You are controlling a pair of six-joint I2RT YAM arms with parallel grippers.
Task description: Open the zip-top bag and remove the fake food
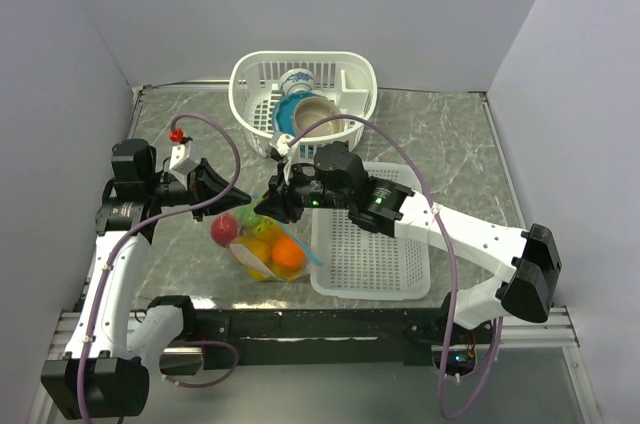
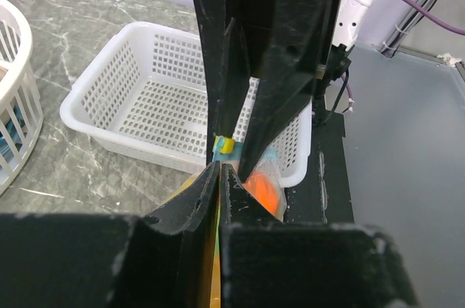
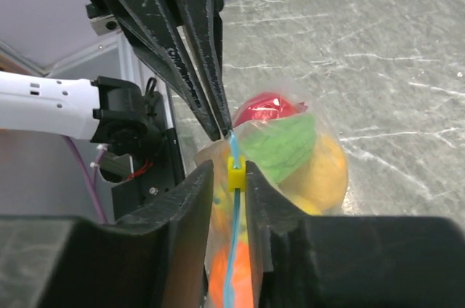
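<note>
Sagging beside the tray [image 1: 372, 290], the zip-top bag [image 1: 262, 252] is pinched at its strip by the closed left gripper [image 2: 220, 171]; its slider [image 3: 234, 176] is straddled by the right gripper [image 3: 229, 168], clamping unclear. Pulled loose-jawed, the slider could be lost.

Round white basket [image 1: 247, 109] at table [image 1: 450, 144] rear, cup [image 1: 297, 81] and bowl [image 1: 318, 114] inside; flat white perforated tray [image 1: 372, 256] near front.

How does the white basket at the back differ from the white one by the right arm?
The back basket is deep, with rounded corners, and holds crockery. The front basket is shallow, rectangular and shows nothing inside. Both are white perforated plastic.
</note>
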